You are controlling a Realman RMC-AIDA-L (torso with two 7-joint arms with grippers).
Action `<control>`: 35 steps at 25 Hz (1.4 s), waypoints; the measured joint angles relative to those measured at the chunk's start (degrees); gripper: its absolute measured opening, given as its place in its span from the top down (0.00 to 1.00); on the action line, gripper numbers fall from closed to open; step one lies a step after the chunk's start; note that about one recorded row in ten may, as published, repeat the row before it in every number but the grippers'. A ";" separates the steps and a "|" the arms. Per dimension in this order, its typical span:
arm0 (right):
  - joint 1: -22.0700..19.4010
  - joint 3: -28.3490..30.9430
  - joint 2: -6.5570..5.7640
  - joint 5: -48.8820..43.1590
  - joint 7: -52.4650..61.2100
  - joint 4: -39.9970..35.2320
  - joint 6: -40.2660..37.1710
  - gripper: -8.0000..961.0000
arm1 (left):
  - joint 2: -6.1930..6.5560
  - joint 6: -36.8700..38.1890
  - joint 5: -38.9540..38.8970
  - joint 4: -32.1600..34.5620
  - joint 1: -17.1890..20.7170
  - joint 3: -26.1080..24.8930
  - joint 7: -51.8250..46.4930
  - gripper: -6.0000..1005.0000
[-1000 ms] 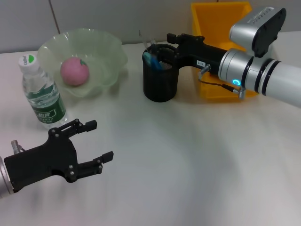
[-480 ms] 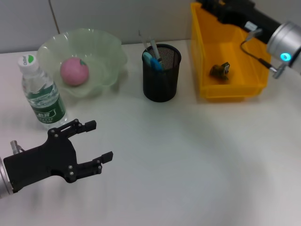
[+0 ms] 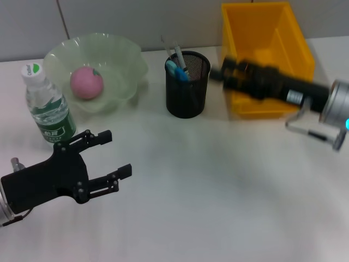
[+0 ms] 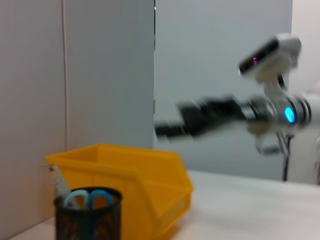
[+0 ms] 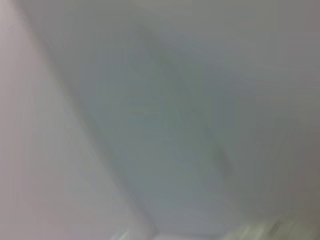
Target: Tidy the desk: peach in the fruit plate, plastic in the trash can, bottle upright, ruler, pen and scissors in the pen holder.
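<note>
Beside the black mesh pen holder (image 3: 187,84), on its right, stands the yellow plastic bin (image 3: 265,41); the right gripper (image 3: 226,74) hangs blurred in front of that bin, just right of the holder, and its jaws are spread. Blue-handled scissors (image 3: 174,69) and pens stand inside the holder. Left of the holder sits the pale green scalloped fruit plate (image 3: 117,54) with the pink peach (image 3: 86,82) in it. Further left, the clear water bottle (image 3: 49,106) stands upright. Near the bottle, the left gripper (image 3: 112,159) hovers with jaws spread, holding nothing.
</note>
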 joint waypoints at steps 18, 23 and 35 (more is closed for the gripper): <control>-2.88 0.02 -2.27 -20.10 -9.03 -1.41 -11.16 0.16 | 1.40 5.64 6.33 0.52 -3.03 0.97 -17.68 0.18; -2.80 0.53 -1.75 -21.36 -9.38 -1.42 -10.82 0.16 | 1.86 5.04 10.32 0.56 -3.45 0.87 -18.41 0.18; -3.22 0.76 -1.04 -21.34 -9.50 -0.89 -10.23 0.16 | 2.40 4.16 14.08 1.19 -4.87 0.93 -18.49 0.18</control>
